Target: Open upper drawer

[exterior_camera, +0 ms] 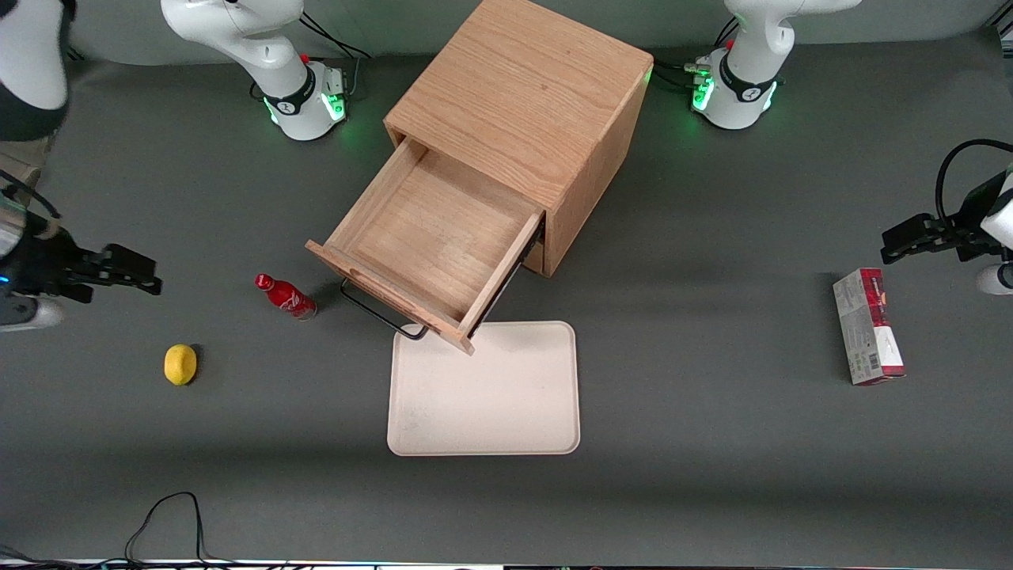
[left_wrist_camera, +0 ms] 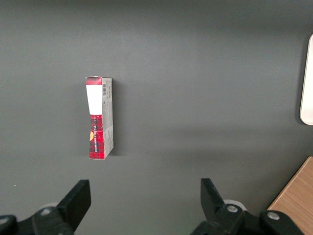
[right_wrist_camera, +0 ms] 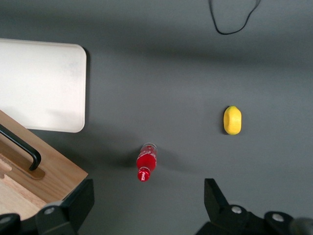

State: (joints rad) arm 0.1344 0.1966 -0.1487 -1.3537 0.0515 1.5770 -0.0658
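Toward the working arm's end, tool fingers apart, holding nothing, upper drawer pulled out

Upper drawer light grained wood w/ black wire handle; table matt grey.

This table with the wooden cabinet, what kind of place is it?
Probably a robot test lab: a gray table with robot arms, the working gripper open and apart from the upper drawer pulled out, and practice items like a lemon.
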